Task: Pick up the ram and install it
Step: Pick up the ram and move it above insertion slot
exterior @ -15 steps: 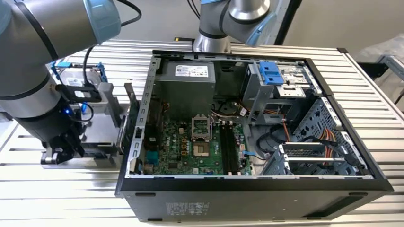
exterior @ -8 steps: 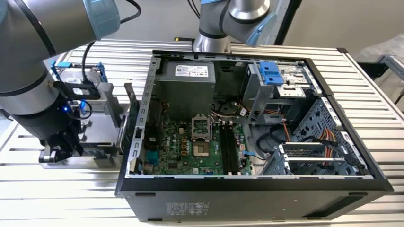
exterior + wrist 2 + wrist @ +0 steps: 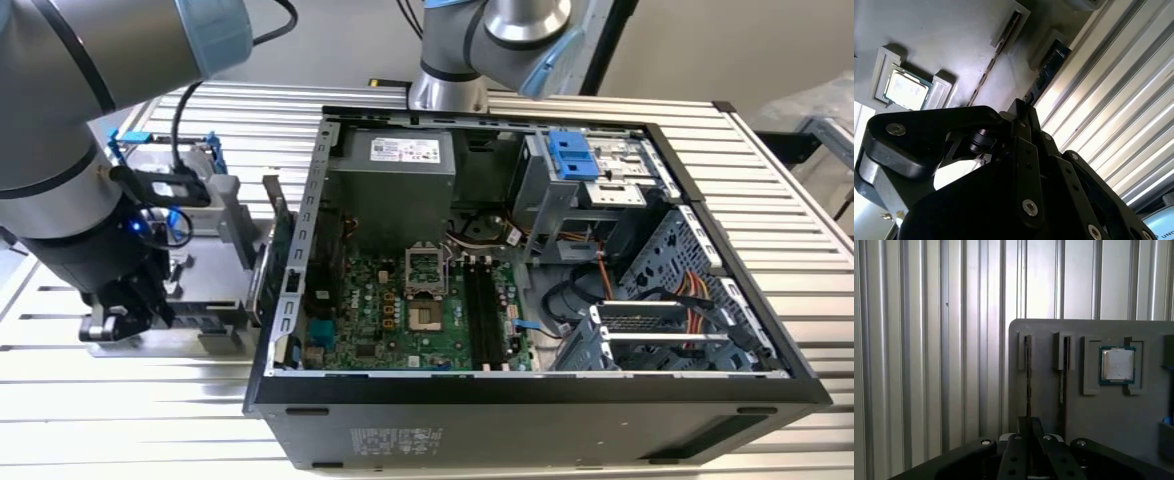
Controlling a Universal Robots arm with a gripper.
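Note:
The ram [image 3: 1028,375] stands on edge in the outer slot of a grey parts holder [image 3: 1104,415], nearest the holder's rim. It looks like a thin dark stick in both wrist views, ram [image 3: 1046,71]. My gripper [image 3: 1029,426] is at the middle of it, the two fingers close together with the stick between them. The stick still sits in its slot. In the exterior view my gripper [image 3: 124,308] hangs low over the holder [image 3: 200,335], on the exterior view's left of the open computer case [image 3: 534,390]. The board's long dark memory slots [image 3: 482,312] lie inside the case.
A second thin stick [image 3: 1063,370] fills the neighbouring slot. A small square silver-topped chip [image 3: 1117,364] rests in its own pocket. A drive with blue brackets [image 3: 174,165] stands behind the holder. Ribbed metal table [image 3: 919,350] surrounds everything. Case walls, cables and a drive cage [image 3: 667,300] crowd the board.

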